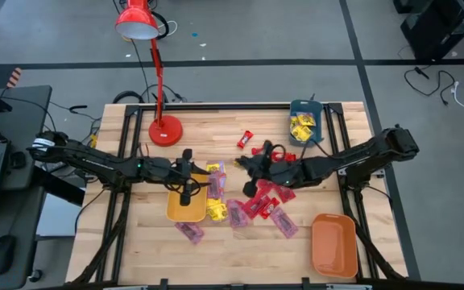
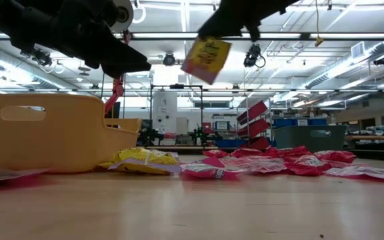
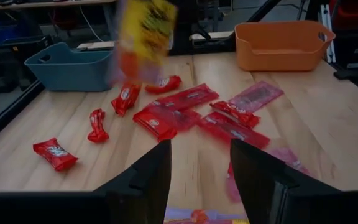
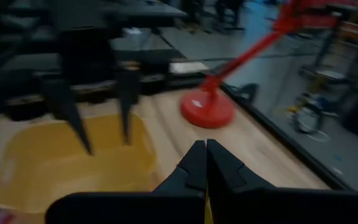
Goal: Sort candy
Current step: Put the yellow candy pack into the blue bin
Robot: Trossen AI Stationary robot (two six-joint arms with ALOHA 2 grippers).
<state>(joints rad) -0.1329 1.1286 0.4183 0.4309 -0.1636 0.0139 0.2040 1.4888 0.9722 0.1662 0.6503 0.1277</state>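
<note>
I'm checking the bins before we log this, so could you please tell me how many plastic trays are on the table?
3: a yellow tray under the left gripper, a teal tray at the far right edge, and an orange tray at the near right corner.

small flat wrapped candy, red wrappers | loose cluster lying flat, some overlapping, beside the yellow plastic tray | pinkish-purple packets | flat at the cluster's edge | yellow packets with dark print | against the tray's side; more in the teal bin | one yellow packet | tilted in mid-air above the cluster
</note>
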